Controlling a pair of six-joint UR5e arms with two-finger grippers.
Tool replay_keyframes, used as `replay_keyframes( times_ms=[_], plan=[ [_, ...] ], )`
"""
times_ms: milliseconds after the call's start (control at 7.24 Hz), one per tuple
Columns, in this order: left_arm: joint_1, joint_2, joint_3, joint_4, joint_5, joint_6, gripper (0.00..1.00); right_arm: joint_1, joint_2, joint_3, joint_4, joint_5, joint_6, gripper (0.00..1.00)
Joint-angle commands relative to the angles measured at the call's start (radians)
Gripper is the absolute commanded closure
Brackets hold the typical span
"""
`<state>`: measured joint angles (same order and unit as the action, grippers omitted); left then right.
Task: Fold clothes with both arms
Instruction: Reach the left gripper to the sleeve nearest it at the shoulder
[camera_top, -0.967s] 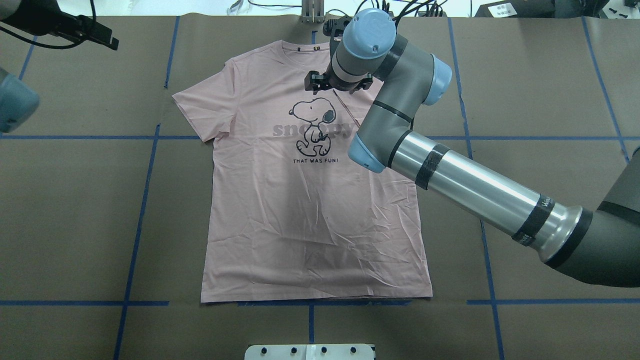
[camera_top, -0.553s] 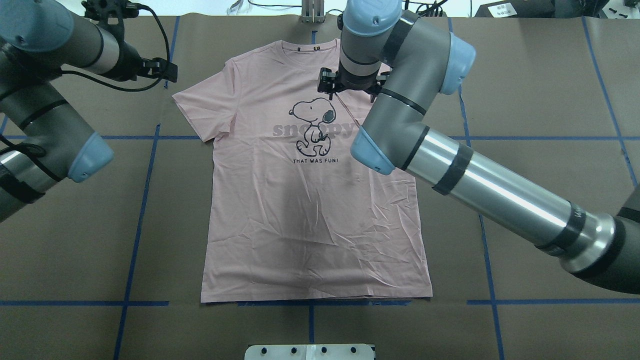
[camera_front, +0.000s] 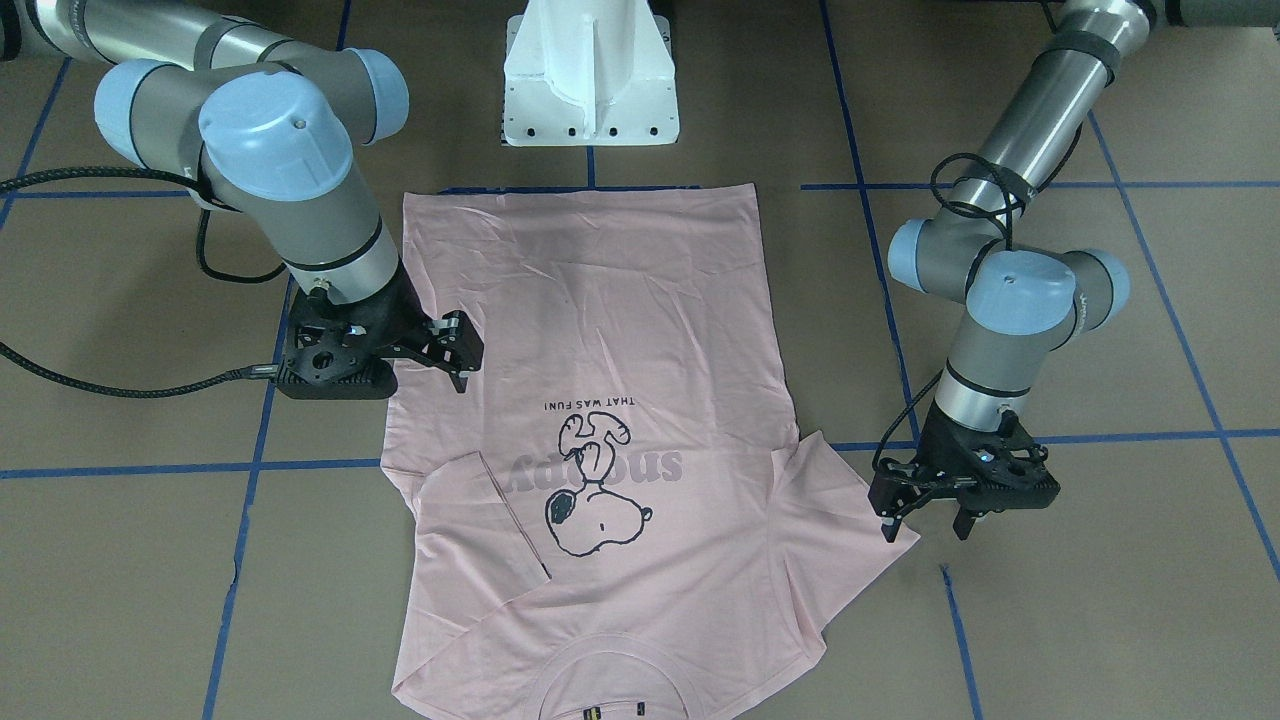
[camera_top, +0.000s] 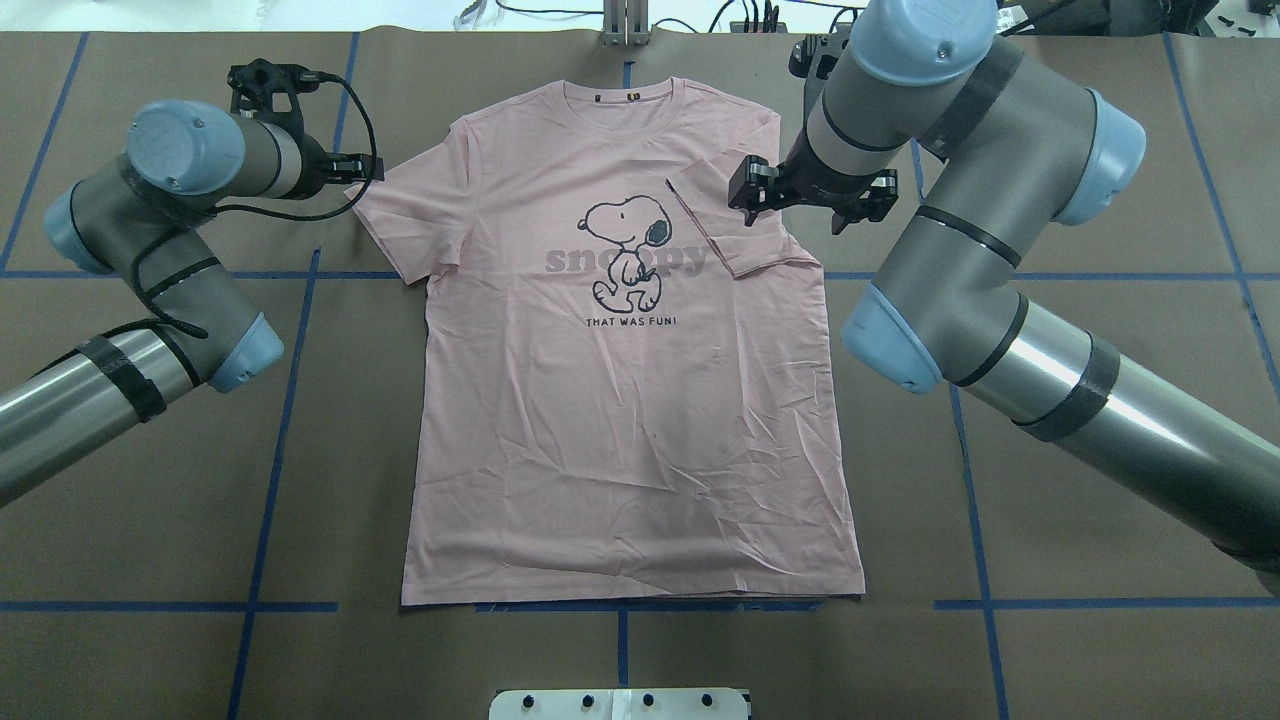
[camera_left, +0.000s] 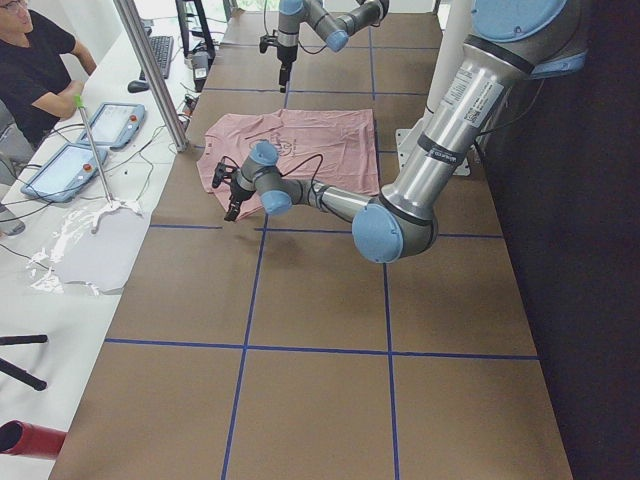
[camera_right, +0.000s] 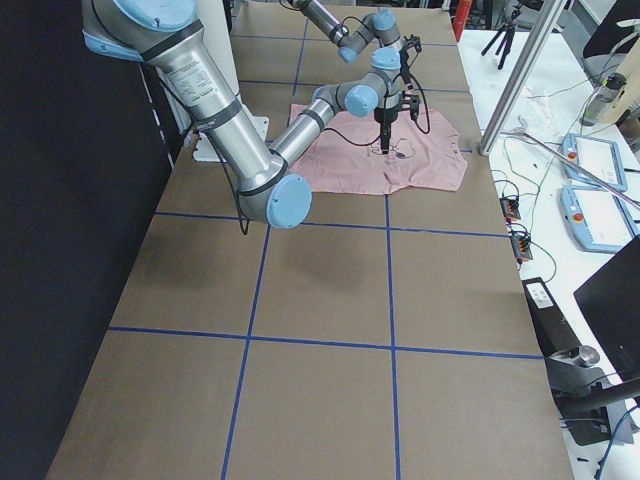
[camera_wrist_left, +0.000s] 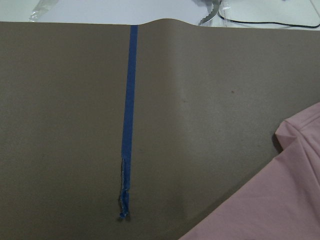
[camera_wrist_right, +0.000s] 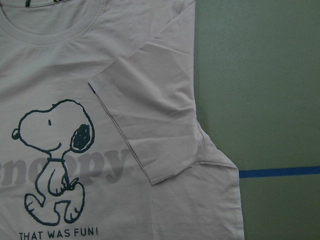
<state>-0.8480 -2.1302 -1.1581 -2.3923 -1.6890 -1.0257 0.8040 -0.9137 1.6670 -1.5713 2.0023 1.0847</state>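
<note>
The pale pink Snoopy T-shirt (camera_top: 620, 450) lies flat, front up, neck at the far side. Its right sleeve (camera_top: 735, 235) is folded in over the chest, as the right wrist view (camera_wrist_right: 150, 130) also shows. Its left sleeve (camera_top: 400, 215) lies spread out. My right gripper (camera_top: 805, 200) hangs open and empty over the shirt's right shoulder, beside the folded sleeve; in the front view it (camera_front: 462, 350) sits at the shirt's edge. My left gripper (camera_top: 368, 170) is open and empty at the tip of the left sleeve (camera_front: 840, 490), just off the cloth (camera_front: 925, 520). The left wrist view shows only the sleeve's corner (camera_wrist_left: 280, 200).
Brown paper with blue tape lines (camera_top: 290, 400) covers the table. The white pedestal base (camera_front: 590, 70) stands at the robot's side near the hem. An operator (camera_left: 35, 60), tablets (camera_left: 100, 125) and a metal pole (camera_left: 150, 75) are past the far edge.
My right gripper has moved right, off the chest to the right shoulder, and the folded sleeve now shows. My left arm has swung in, bringing its gripper to the left sleeve's tip.
</note>
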Motion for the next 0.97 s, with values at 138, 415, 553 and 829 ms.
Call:
replay_keyframes(
  times_ms=[138, 415, 553, 829],
  plan=[
    [0.021, -0.036, 0.072, -0.022, 0.014, -0.001, 0.37, 0.006, -0.017, 0.020, 0.001, 0.003, 0.007, 0.00],
    [0.021, -0.036, 0.077, -0.022, 0.012, 0.004, 0.56, 0.006, -0.017, 0.020, 0.001, 0.001, 0.004, 0.00],
    [0.021, -0.036, 0.077, -0.022, 0.011, 0.009, 0.78, 0.006, -0.017, 0.019, 0.001, 0.001, 0.004, 0.00],
    [0.020, -0.036, 0.071, -0.022, 0.008, 0.015, 1.00, 0.006, -0.017, 0.019, 0.001, 0.001, 0.004, 0.00]
  ],
)
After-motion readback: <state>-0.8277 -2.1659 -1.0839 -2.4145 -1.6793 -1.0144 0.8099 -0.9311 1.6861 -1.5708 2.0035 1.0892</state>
